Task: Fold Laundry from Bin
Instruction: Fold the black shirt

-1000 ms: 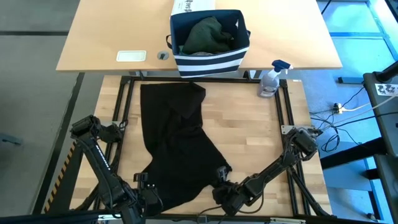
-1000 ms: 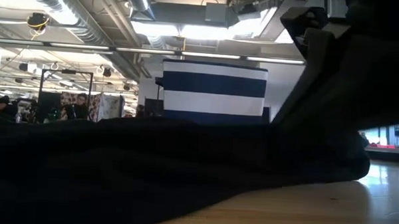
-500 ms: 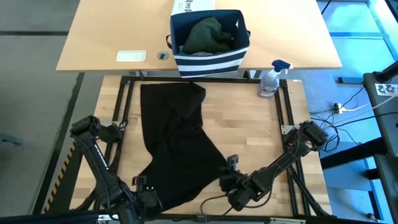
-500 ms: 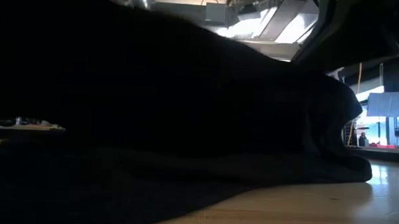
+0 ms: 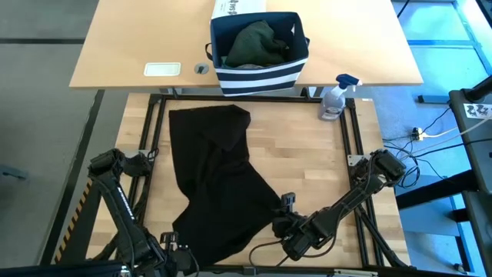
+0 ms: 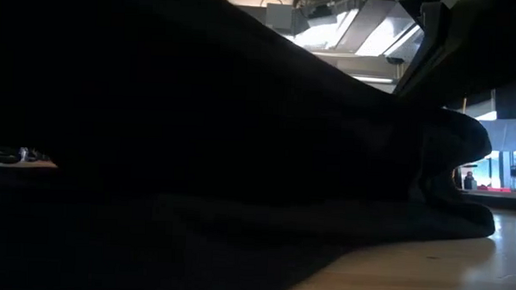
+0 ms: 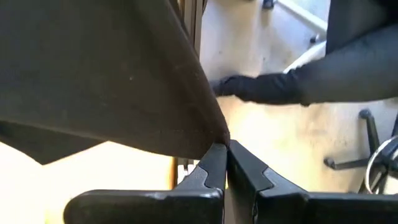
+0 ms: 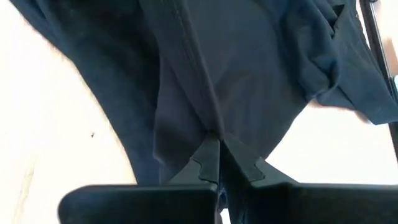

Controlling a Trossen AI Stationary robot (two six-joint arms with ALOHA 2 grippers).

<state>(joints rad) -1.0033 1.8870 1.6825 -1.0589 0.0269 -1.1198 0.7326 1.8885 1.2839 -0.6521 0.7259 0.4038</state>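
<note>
With both arms down at the near edge of the table (image 5: 323, 154), I have the black garment (image 5: 219, 185) pinched at 2 points. Left gripper (image 7: 225, 152) sits at the near-left corner, fingers (image 7: 208, 171) pressed together on the cloth's edge, which hangs off past the table edge in the left wrist view. Right gripper (image 8: 217, 144) is near the middle of the near edge, fingers (image 8: 239, 163) clamped on a fold beside a seam. In the high view I see the right gripper (image 5: 283, 225) at the garment's near-right edge.

Garment runs long from just in front of the bin (image 5: 261, 75) down to the near edge, narrower at the far end, wider near me. Low view is mostly blocked by black cloth (image 6: 198, 143).

Bin sits on the far table, dark green laundry (image 5: 257, 42) inside. Spray bottle (image 5: 334, 98) stands at the far-right corner of my table, white box (image 5: 238, 8) behind the bin.
</note>
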